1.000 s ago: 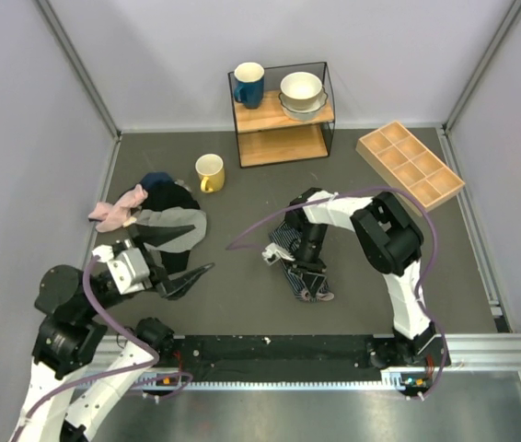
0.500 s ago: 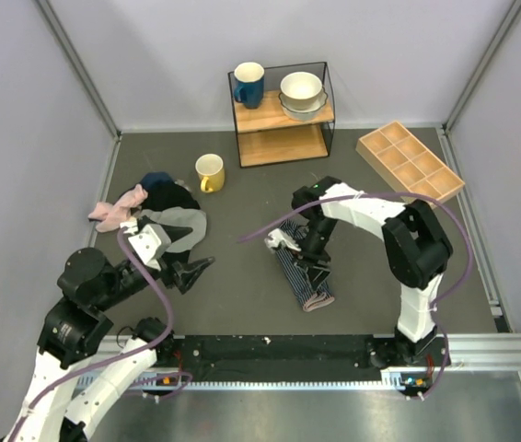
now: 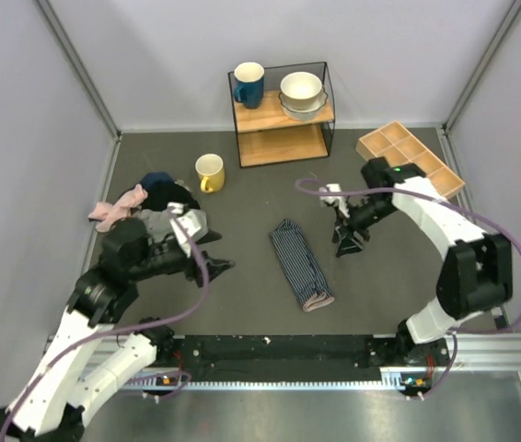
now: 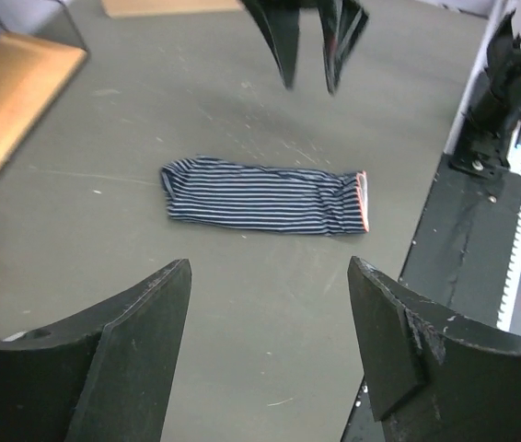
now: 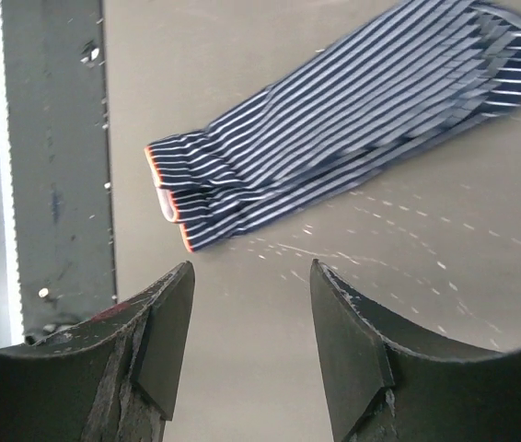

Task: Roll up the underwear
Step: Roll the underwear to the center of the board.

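The underwear point(image 3: 301, 264), navy-blue soft-fabric boxer shorts with thin white stripes, lies folded into a long narrow strip. It runs from mid-tabletop toward the near edge, red-trimmed end nearest that edge. Not rolled yet.

Left tool point(image 3: 216, 253): fingers apart, empty, left of the strip and well clear of it. Right tool point(image 3: 345, 241): fingers apart, empty, near the strip's far end on its right, not touching.

Handling, as a judgement: light, limp, no stiffness. Layers likely to slide and splay if dragged. Best hold is one short end, pinching all layers together, then turning it over along the strip.

Containers: pale wooden divided tray point(image 3: 411, 163) at the far right corner, compartments look bare. Yellow ceramic mug point(image 3: 210, 172) toward the far left, nothing visible inside. Black-framed wooden shelf point(image 3: 283, 145) at the far edge carries a dark-blue mug point(image 3: 248, 85) and stacked white bowls point(image 3: 301, 94); contents cannot be told.
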Controlling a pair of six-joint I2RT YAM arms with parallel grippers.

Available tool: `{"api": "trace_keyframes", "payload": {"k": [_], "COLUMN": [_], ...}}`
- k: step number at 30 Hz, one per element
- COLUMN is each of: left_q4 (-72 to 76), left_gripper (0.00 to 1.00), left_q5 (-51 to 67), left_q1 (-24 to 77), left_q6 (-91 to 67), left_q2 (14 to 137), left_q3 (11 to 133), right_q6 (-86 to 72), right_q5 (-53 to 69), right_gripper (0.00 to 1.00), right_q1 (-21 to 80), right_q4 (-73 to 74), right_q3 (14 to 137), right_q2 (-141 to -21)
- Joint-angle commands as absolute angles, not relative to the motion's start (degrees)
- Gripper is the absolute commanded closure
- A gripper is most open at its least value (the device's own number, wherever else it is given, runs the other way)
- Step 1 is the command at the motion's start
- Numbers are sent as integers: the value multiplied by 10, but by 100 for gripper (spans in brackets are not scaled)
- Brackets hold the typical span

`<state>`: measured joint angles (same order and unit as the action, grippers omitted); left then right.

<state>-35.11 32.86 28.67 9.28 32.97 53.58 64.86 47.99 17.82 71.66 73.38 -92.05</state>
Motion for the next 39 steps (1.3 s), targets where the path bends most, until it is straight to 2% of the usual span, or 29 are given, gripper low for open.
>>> {"api": "trace_keyframes", "payload": {"k": [1, 7, 10, 14, 21, 34, 39], "left_q4": [-263, -190, -80, 77, 172, 205, 157], "left_gripper": [26, 25, 24, 24, 28, 31, 38], "left_q5": [353, 182, 147, 98, 28, 8, 5], "left_q1": [351, 604, 659, 694, 722, 743, 744], "left_q6": [87, 155, 206, 246, 263, 253, 247], "left_q2": [409, 533, 578, 641, 786, 877, 912], "left_q3": [506, 462, 396, 338, 345, 368, 401], "right_q6": [591, 599, 605, 599, 602, 607, 608], "right_q5": [538, 569, 581, 596, 609, 606, 606], "right_gripper": [45, 36, 33, 33, 33, 33, 33], "right_q1": [126, 96, 94, 95, 95, 96, 95], "right_q4": [602, 507, 497, 496, 496, 498, 499], "right_q3": [694, 593, 564, 555, 547, 540, 539], "right_q2": [-798, -668, -643, -640, -638, -636, -637]}}
